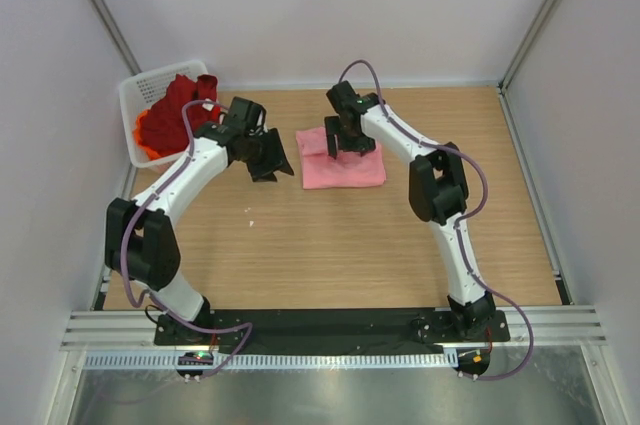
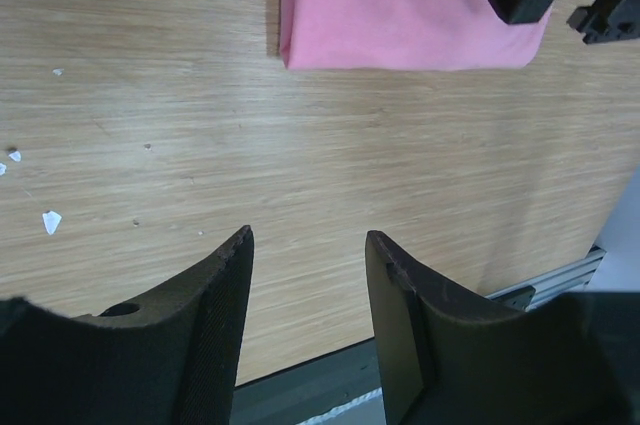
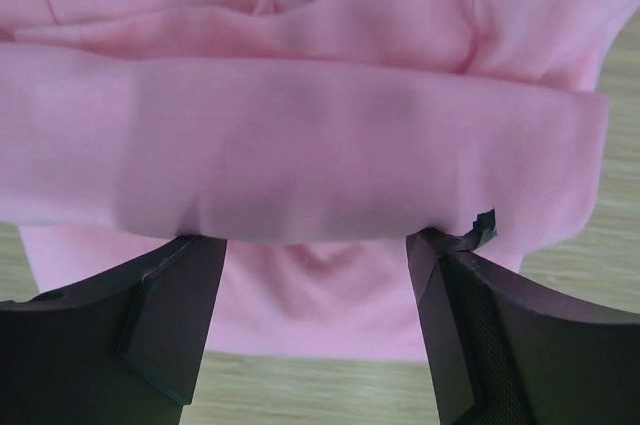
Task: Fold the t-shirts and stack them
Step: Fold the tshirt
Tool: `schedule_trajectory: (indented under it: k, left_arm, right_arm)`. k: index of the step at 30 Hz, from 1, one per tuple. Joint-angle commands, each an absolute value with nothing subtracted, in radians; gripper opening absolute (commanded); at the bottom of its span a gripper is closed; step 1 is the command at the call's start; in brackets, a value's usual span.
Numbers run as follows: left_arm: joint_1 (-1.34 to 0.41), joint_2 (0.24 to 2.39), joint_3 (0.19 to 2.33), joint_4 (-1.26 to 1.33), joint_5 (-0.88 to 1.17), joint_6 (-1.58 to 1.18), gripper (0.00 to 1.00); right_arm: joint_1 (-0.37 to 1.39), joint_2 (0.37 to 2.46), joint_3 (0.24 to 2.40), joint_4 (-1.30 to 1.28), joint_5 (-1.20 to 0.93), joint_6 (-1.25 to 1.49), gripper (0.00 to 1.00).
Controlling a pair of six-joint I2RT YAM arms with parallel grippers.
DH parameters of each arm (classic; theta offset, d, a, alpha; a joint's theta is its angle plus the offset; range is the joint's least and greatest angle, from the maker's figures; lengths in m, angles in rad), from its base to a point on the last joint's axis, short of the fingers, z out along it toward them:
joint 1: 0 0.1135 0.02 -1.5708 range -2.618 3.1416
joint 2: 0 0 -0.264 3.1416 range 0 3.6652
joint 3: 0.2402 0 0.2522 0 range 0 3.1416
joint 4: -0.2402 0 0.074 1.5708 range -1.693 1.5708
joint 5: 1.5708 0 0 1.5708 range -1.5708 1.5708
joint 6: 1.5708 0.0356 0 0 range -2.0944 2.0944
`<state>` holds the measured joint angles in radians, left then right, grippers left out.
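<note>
A light pink t-shirt (image 1: 352, 171) lies folded on the wooden table, a little behind its middle. My right gripper (image 1: 340, 141) is down on the shirt's back middle part. Its fingers stand wide apart with their tips pressed against a rolled fold of the pink cloth (image 3: 330, 125), so my right gripper (image 3: 312, 240) is open. My left gripper (image 1: 270, 161) hangs just left of the shirt, open and empty (image 2: 308, 235) over bare wood, with the pink t-shirt (image 2: 400, 15) ahead of it. A dark red t-shirt (image 1: 176, 110) and an orange t-shirt (image 1: 147, 135) are bunched in the basket.
The white mesh basket (image 1: 138, 87) stands in the back left corner against the wall. Small white crumbs (image 2: 50, 221) lie on the wood near my left gripper. Grey walls close in the table on three sides, and a metal rail (image 1: 330, 330) runs along the near edge.
</note>
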<state>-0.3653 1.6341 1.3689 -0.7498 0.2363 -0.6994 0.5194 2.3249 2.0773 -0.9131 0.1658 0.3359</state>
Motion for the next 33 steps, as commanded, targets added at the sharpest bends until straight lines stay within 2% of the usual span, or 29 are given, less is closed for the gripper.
schedule_trajectory:
  k: [1, 6, 12, 16, 20, 23, 24, 26, 28, 29, 31, 33]
  left_arm:
    - [-0.368, 1.600, 1.382, -0.729, 0.256, -0.696, 0.50]
    - [-0.368, 1.580, 1.367, -0.723, 0.245, -0.693, 0.50]
    - [-0.370, 1.595, 1.330, -0.655, 0.244, -0.706, 0.50]
    - [-0.370, 1.644, 1.350, -0.568, 0.291, -0.735, 0.50]
    - [-0.376, 1.739, 1.411, -0.490, 0.360, -0.776, 0.48]
    - [-0.391, 1.830, 1.472, -0.416, 0.422, -0.819, 0.44]
    - [-0.397, 1.859, 1.489, -0.408, 0.431, -0.828, 0.41]
    - [-0.403, 1.935, 1.551, -0.406, 0.448, -0.838, 0.37]
    - [-0.410, 1.980, 1.580, -0.400, 0.456, -0.847, 0.32]
    - [-0.408, 2.024, 1.603, -0.402, 0.450, -0.847, 0.30]
    - [-0.408, 2.060, 1.623, -0.413, 0.443, -0.848, 0.29]
    - [-0.410, 2.103, 1.628, -0.423, 0.436, -0.847, 0.28]
  right_arm:
    - [0.522, 2.368, 2.190, -0.853, 0.210, 0.298, 0.80]
    - [0.508, 2.515, 2.446, -0.816, 0.268, 0.256, 0.83]
    - [0.460, 2.612, 2.629, -0.759, 0.238, 0.242, 0.87]
    - [0.462, 2.472, 2.472, -0.750, 0.203, 0.279, 0.88]
    - [0.451, 2.327, 2.358, -0.846, 0.171, 0.301, 0.88]
    - [0.446, 2.249, 2.233, -0.876, 0.094, 0.307, 0.81]
    - [0.439, 2.220, 2.188, -0.867, 0.080, 0.314, 0.73]
    - [0.419, 2.175, 2.040, -0.803, 0.029, 0.356, 0.66]
    - [0.373, 2.135, 1.967, -0.767, -0.064, 0.383, 0.52]
    - [0.361, 2.129, 1.919, -0.747, -0.086, 0.400, 0.41]
    - [0.330, 2.117, 1.873, -0.709, -0.138, 0.406, 0.40]
    - [0.315, 2.123, 1.821, -0.695, -0.182, 0.403, 0.43]
